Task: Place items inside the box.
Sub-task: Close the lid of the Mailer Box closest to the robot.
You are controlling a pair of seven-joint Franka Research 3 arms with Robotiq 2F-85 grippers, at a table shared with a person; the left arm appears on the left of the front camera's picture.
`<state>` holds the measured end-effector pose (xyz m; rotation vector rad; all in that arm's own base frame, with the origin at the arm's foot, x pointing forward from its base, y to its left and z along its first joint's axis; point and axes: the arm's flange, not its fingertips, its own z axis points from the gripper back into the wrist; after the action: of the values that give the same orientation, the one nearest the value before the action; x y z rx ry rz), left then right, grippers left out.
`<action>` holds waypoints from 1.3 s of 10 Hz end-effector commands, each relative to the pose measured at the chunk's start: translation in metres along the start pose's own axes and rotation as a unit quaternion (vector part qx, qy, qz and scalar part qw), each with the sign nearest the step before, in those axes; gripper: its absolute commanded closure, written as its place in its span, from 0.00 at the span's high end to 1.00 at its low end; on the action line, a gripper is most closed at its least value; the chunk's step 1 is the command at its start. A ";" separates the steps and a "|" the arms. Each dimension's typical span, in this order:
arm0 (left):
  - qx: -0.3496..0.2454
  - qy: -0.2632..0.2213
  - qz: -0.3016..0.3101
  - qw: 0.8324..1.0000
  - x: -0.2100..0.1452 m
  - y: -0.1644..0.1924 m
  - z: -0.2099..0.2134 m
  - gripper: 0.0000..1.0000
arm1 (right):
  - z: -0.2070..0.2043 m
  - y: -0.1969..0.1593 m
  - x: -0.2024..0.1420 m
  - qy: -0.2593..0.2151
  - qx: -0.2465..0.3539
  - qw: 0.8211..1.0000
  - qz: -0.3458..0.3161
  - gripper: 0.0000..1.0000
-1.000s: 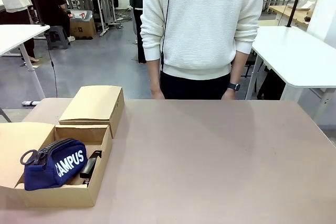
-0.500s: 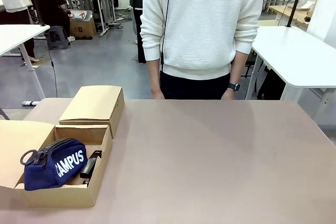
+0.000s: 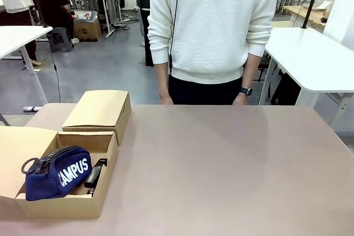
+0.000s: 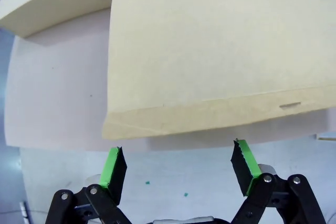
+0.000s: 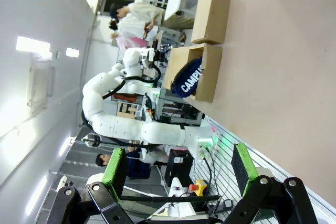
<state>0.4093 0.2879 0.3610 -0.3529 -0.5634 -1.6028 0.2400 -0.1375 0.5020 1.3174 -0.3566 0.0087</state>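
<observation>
The left black two-finger gripper with green pads (image 4: 178, 163) hangs with its jaws spread wide and empty, and the right black green-padded gripper (image 5: 178, 167) likewise stands fully parted, gripping nothing.

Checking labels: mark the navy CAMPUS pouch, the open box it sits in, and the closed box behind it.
navy CAMPUS pouch (image 3: 58, 174), front view, on the side above the white lettering.
open box (image 3: 108, 161), front view, on its right wall.
closed box (image 3: 99, 108), front view, on the middle of its lid.
</observation>
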 end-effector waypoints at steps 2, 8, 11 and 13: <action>-0.025 -0.031 -0.039 0.998 0.025 -0.008 -0.012 1.00 | 0.001 0.002 0.000 -0.004 0.010 1.000 0.008 1.00; -0.051 -0.175 -0.071 0.981 0.056 -0.047 0.023 1.00 | 0.001 0.002 0.000 -0.004 0.010 1.000 0.008 1.00; -0.070 -0.181 -0.128 0.972 0.090 -0.076 0.026 1.00 | 0.001 0.002 0.000 -0.004 0.010 1.000 0.008 1.00; -0.116 -0.179 -0.178 0.961 0.106 -0.089 0.012 1.00 | 0.001 0.002 0.000 -0.004 0.010 1.000 0.008 1.00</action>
<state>0.3254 0.1844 0.4498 -0.7489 -0.7569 -1.8647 0.2398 -0.1377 0.5021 1.3175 -0.3568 0.0085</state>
